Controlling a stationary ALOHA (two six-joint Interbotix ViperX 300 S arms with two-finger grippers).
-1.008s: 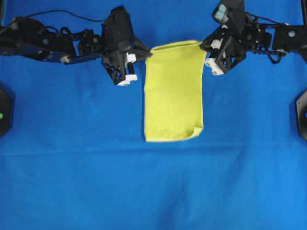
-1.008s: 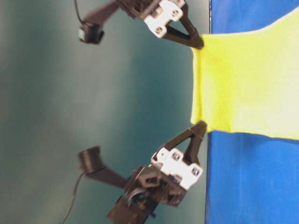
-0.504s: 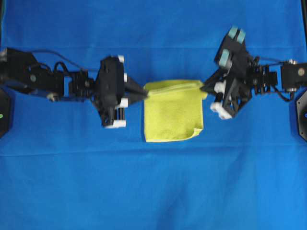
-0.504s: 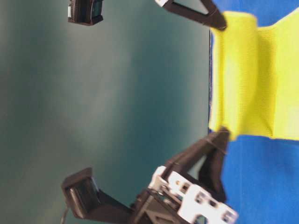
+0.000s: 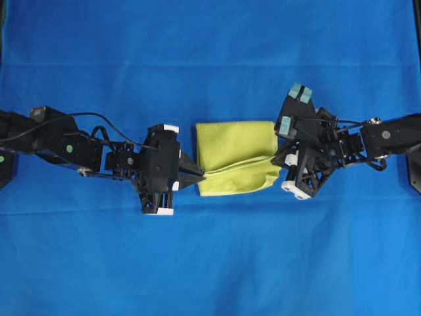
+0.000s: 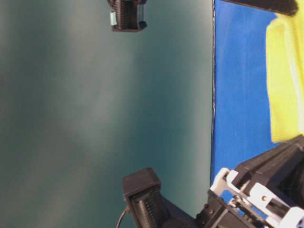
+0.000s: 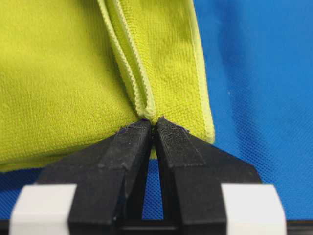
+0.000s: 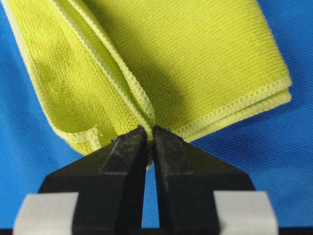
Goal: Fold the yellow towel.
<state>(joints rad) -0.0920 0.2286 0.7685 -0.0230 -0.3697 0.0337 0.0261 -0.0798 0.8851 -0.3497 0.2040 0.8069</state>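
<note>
Both jaws clamped on yellow towel (image 5: 235,155) hem, left gripper (image 5: 201,174) at left edge, right gripper (image 5: 277,158) at right edge, blue cloth (image 5: 210,263) beneath.

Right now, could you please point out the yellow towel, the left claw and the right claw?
yellow towel (image 5: 233,146): overhead view, flat top layer.
left claw (image 7: 152,128): left wrist view, between the tips pinching the hem.
right claw (image 8: 149,135): right wrist view, between the tips pinching the hem.
</note>
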